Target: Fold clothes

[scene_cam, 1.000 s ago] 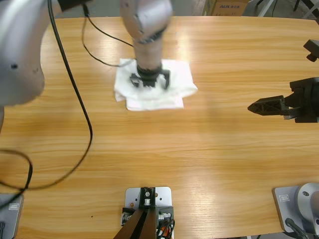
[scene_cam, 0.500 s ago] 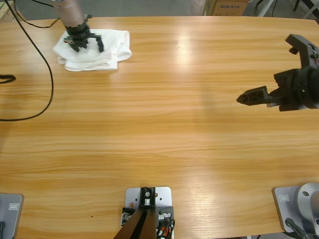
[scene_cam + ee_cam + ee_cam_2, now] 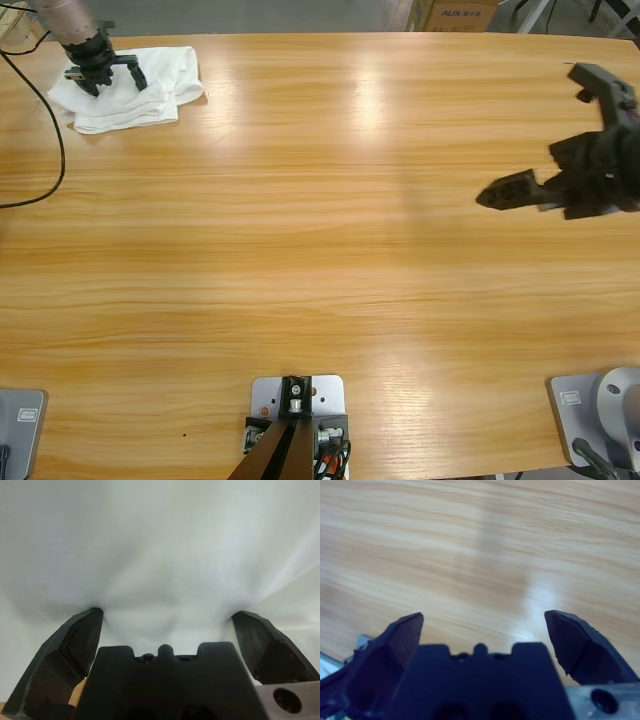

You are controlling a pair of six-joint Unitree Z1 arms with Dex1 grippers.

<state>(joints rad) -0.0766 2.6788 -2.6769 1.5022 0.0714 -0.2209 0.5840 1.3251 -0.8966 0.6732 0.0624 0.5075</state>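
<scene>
One white T-shirt, folded into a rumpled compact bundle, lies at the counter's far left corner. Left end effector is pressed down onto it, jaws wide. Right end effector hovers near the right edge over bare wood, jaws wide, empty.

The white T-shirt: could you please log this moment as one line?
folded white cotton T-shirt: far-left corner of long wooden table | left gripper: open, pressing on shirt | right gripper: open, empty, above bare wood
</scene>
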